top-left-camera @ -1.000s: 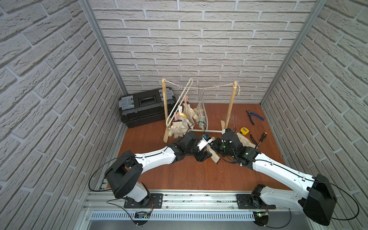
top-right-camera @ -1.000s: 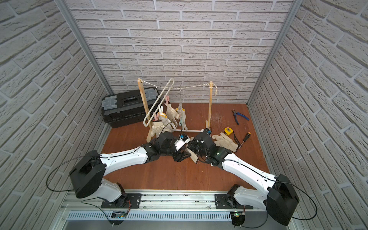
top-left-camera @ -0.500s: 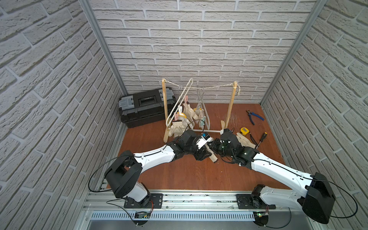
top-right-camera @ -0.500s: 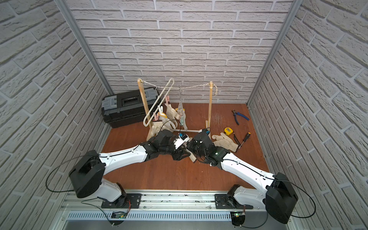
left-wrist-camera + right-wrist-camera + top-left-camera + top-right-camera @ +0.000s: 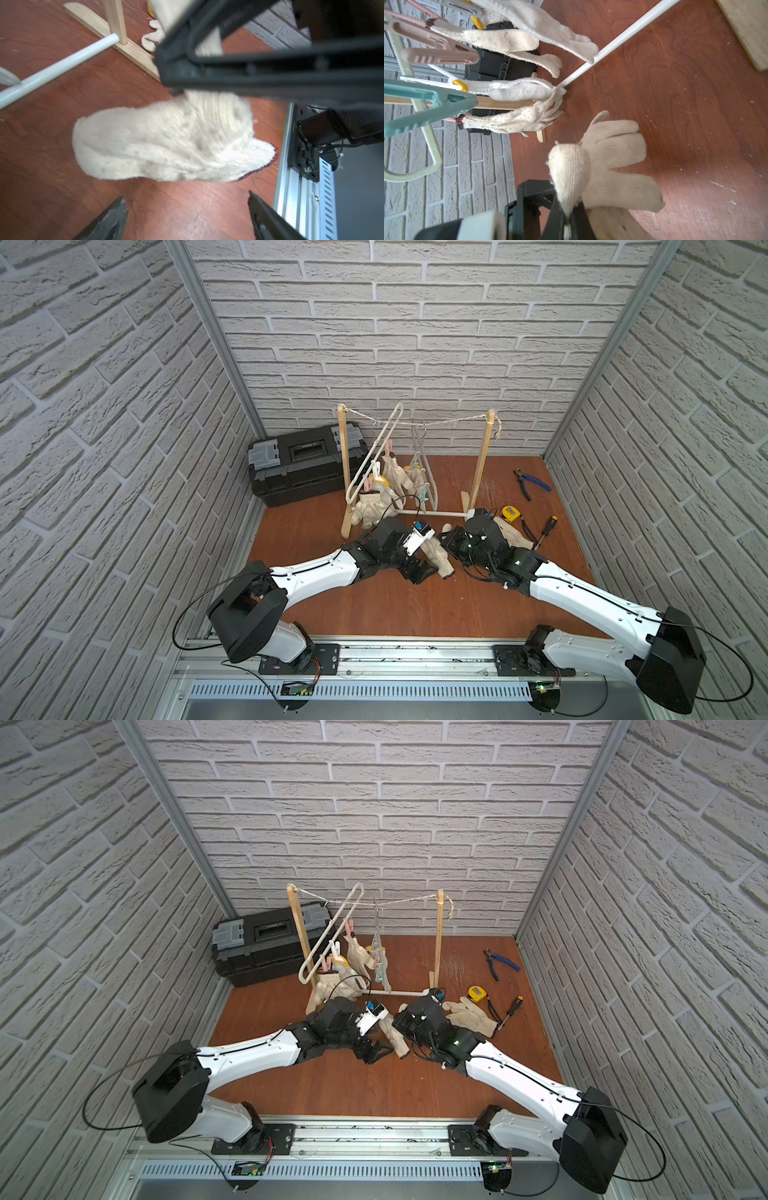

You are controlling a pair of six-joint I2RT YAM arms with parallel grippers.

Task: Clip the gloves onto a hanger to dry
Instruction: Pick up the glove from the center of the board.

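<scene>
My right hand point(image 5: 566, 220) is clamped tight on one fingertip of a glove point(image 5: 612, 166), held at the middle of the table point(image 5: 395, 614). I cannot tell whether its cuff touches the table. My left hand point(image 5: 187, 205) is spread wide and empty, its tips just short of the glove. Near the far edge, other gloves point(image 5: 508, 39) hang clipped to the hanger point(image 5: 413, 176). Another glove point(image 5: 469, 1017) lies toward the right edge.

I get soft, even light in both top views; the brick walls point(image 5: 104, 406) bow outward at 9 and 3 o'clock, and the arms point(image 5: 316, 576) cast faint shadows on the floor point(image 5: 415, 605). My left wrist view smears the glove point(image 5: 166, 141) with motion blur, the right gripper point(image 5: 182, 91) near the lens unfocused. Right wrist: crisp, only the teal peg point(image 5: 425, 104) soft.
</scene>
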